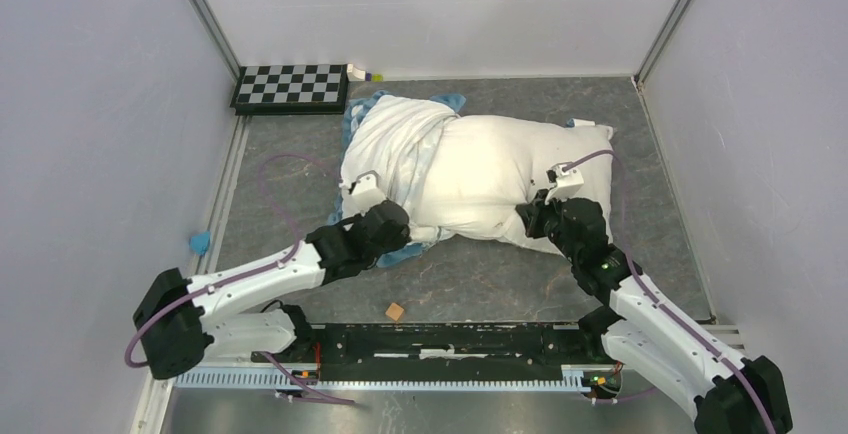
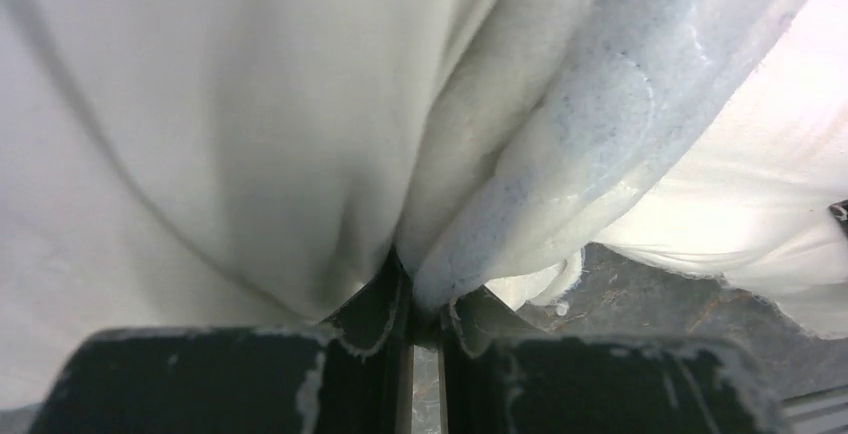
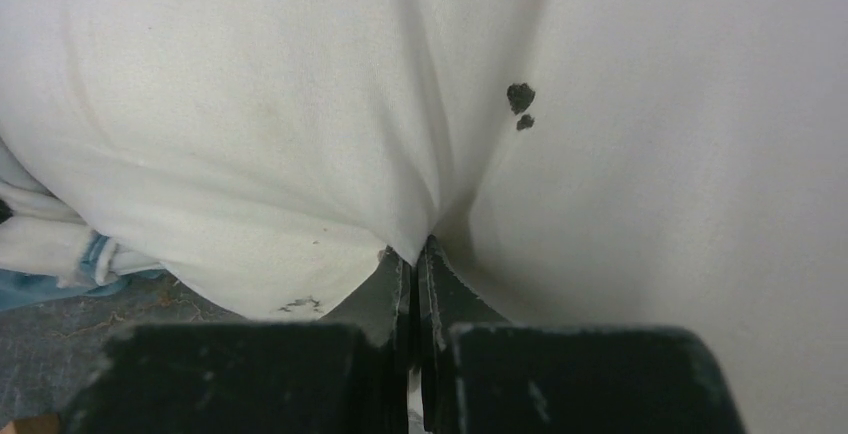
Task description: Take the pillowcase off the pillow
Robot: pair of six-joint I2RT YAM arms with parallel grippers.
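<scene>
Grey table (image 1: 480, 274) holds a plump off-white stuffed pillow (image 1: 500, 179), squashy I think; my right gripper (image 3: 412, 256) pinches it, my left gripper (image 2: 424, 292) pinches the thin floppy blue-edged white pillowcase (image 1: 395, 144)

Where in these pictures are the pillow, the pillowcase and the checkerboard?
pillow (image 1: 500, 169): top external view, bare middle of its upper face.
pillowcase (image 1: 385, 144): top external view, bunched white fabric over the cushion's left end.
checkerboard (image 1: 290, 85): top external view, centre of the board.

pillowcase (image 1: 385, 144) over left end of pillow (image 1: 500, 174), checkerboard (image 1: 290, 87) behind-left, small block (image 1: 395, 310) in front
</scene>
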